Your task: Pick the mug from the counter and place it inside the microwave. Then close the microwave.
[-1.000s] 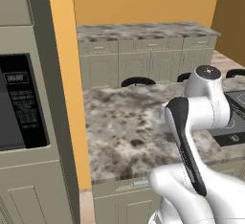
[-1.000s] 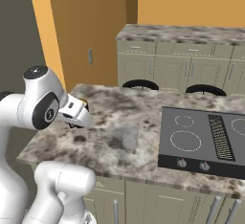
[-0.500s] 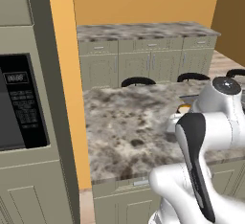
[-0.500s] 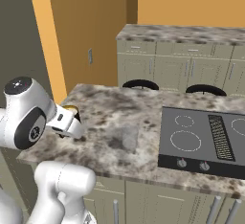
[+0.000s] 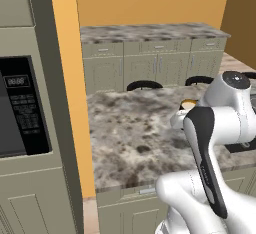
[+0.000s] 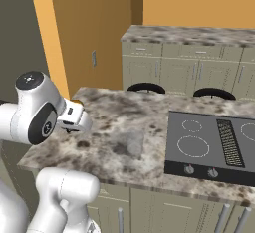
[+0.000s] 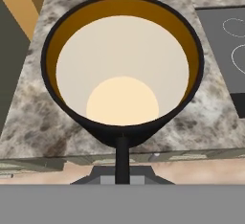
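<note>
Black mug's handle sits between the jaws gripping it.

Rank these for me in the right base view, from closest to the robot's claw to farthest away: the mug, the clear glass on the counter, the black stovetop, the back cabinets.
1. The mug, right at the gripper, at the counter's left end.
2. The clear glass, mid-counter, to its right.
3. The stovetop, farther right.
4. The back cabinets, along the far wall.
</note>
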Motion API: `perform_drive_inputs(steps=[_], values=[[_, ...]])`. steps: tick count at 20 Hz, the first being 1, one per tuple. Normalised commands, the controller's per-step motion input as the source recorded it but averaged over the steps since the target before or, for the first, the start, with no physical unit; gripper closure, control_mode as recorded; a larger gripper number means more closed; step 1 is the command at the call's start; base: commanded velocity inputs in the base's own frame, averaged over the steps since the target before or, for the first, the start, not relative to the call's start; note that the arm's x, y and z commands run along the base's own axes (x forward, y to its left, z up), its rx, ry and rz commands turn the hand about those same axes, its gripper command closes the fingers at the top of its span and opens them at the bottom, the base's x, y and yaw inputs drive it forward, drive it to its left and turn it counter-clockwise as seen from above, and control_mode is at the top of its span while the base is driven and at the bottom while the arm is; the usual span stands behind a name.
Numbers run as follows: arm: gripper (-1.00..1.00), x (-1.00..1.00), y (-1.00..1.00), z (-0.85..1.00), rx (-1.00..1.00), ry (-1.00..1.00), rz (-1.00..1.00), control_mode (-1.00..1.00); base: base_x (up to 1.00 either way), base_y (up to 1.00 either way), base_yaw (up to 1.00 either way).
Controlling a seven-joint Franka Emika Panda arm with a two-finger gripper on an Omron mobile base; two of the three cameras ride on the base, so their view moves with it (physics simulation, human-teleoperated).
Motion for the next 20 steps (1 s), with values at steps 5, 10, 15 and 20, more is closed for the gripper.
perform_drive_inputs(steps=[5,10,15,20], values=[[1.0,0.0,0.0,0.0,0.0,0.0,0.0,-1.0,0.0,0.0,0.0],[1.0,0.0,0.0,0.0,0.0,0.0,0.0,-1.0,0.0,0.0,0.0],[1.0,0.0,0.0,0.0,0.0,0.0,0.0,-1.0,0.0,0.0,0.0],[1.0,0.0,0.0,0.0,0.0,0.0,0.0,-1.0,0.0,0.0,0.0]])
